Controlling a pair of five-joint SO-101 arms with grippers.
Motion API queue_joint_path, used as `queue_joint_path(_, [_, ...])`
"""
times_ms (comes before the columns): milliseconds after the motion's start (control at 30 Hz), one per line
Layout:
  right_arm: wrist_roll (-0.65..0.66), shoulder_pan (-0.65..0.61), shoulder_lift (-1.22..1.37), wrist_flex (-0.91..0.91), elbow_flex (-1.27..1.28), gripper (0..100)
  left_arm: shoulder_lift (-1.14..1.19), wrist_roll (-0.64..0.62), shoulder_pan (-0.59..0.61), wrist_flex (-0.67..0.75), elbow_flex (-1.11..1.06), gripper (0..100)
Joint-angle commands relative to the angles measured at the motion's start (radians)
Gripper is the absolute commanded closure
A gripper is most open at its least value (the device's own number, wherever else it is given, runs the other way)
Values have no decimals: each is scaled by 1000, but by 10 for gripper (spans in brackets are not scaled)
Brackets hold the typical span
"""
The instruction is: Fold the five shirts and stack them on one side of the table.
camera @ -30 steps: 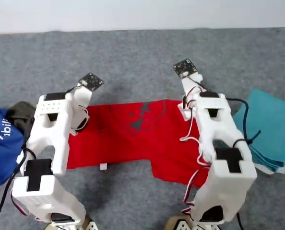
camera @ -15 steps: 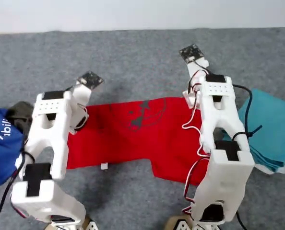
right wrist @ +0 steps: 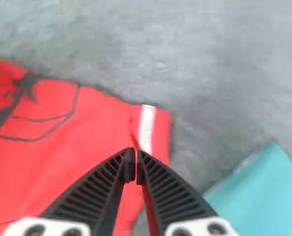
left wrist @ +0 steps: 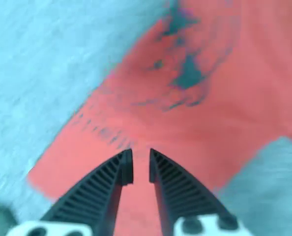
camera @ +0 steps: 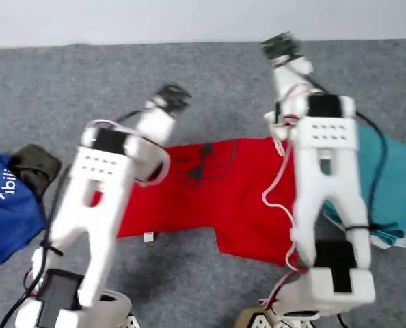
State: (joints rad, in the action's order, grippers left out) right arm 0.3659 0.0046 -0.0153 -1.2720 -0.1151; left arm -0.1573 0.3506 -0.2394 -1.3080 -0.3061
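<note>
Two jaws logged | my left gripper: tips a slit apart, empty, swung within a second from the left end of the red shirt to its print | my right gripper: clenched on nothing, raised almost straight up above the table | red shirt flat mid-table, unmoved.

A red shirt is displaying a dark grey graphic and a white strip; a teal shirt, a white-lettered blue shirt and a dark olive garment are contrasting with the mottled grey table.
</note>
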Motion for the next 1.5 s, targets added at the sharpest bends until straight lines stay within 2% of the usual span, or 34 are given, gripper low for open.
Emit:
queue_joint_path(0, [-55,114,-130,-39,-54,989,-41,-26,-169,37,30,943])
queue_joint_path(133, [-112,282,-188,-82,-54,989,40,-25,-293,97,38,957])
queue_joint_path(267, [-176,429,-225,-145,-52,989,169,-25,-402,91,76,956])
queue_joint_path(433, [-178,553,-243,-232,-52,989,304,-20,-540,15,170,947])
queue_joint_path(567, [-175,642,-277,-272,-52,989,381,-25,-623,-32,225,865])
queue_joint_path(733, [-175,708,-318,-323,-52,989,437,-25,-713,-80,269,829])
queue_joint_path(1033, [-175,736,-372,-386,-52,989,600,-23,-723,-58,308,803])
queue_joint_path(1233, [-175,736,-420,-398,-52,989,687,-25,-651,-54,407,806])
queue_joint_path(1467, [-175,734,-430,-420,-52,989,729,-18,-654,-57,433,927])
